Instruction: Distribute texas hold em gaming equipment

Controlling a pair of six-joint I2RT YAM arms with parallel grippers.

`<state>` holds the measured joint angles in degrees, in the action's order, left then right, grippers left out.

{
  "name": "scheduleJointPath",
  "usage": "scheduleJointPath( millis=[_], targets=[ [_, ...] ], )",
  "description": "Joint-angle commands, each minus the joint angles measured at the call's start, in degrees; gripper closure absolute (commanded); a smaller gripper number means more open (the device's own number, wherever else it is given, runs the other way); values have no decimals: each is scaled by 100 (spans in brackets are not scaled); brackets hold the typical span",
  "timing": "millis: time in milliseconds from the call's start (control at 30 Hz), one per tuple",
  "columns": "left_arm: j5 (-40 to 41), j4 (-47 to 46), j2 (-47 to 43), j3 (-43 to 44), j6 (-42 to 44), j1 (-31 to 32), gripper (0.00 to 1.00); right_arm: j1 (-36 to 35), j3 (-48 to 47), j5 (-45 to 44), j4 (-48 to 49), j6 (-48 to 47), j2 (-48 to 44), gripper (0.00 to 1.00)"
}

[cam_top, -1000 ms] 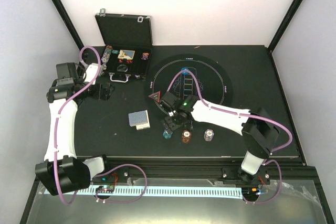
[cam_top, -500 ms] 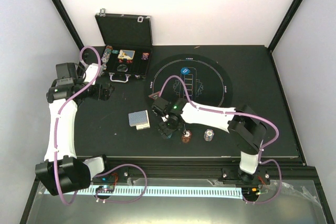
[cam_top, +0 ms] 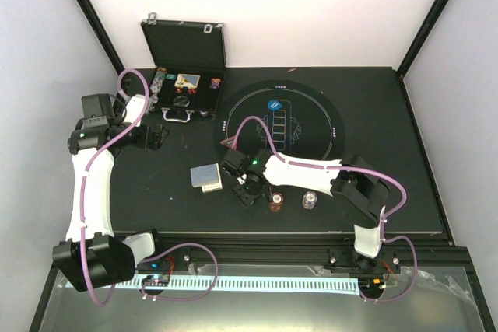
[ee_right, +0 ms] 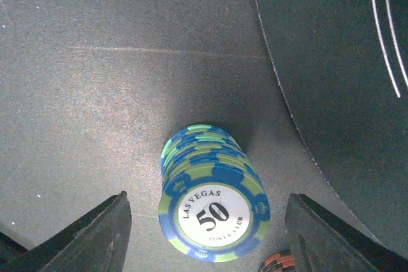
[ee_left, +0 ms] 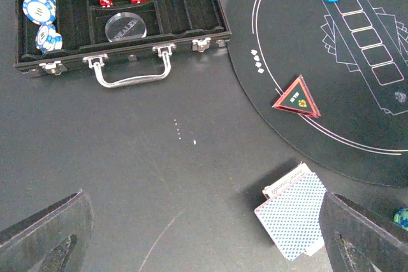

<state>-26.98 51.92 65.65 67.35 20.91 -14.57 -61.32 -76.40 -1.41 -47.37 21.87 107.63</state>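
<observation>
- My right gripper (cam_top: 247, 192) has swung left off the round mat (cam_top: 315, 126) and come down over the blue-and-green chip stack (ee_right: 213, 211). Its fingers are drawing in but are spread, one on each side, with gaps showing.
- That stack stands by the table's (cam_top: 381, 91) near edge, just off the mat's rim and beside the red-brown stack (cam_top: 275, 203). I judge a pickup is next.
- My left gripper (ee_left: 204, 234) is spread wide and empty, toward the left edge, near the blue-backed cards (ee_left: 295, 218).
- The top chip reads "LAS VEGAS 50 POKER CLUB". A clear disc (ee_left: 125, 27) in the case (ee_left: 191, 33) reads "DEALER".
</observation>
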Motion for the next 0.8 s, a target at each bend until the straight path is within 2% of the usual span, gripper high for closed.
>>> scheduleJointPath(
  millis=[0,767],
  targets=[
    [2,116,-83,173,54,-62,1,-29,-103,-140,7,10,103,33],
    [-79,94,-30,147,36,-79,1,-53,-149,-246,0,36,57,70]
  ],
)
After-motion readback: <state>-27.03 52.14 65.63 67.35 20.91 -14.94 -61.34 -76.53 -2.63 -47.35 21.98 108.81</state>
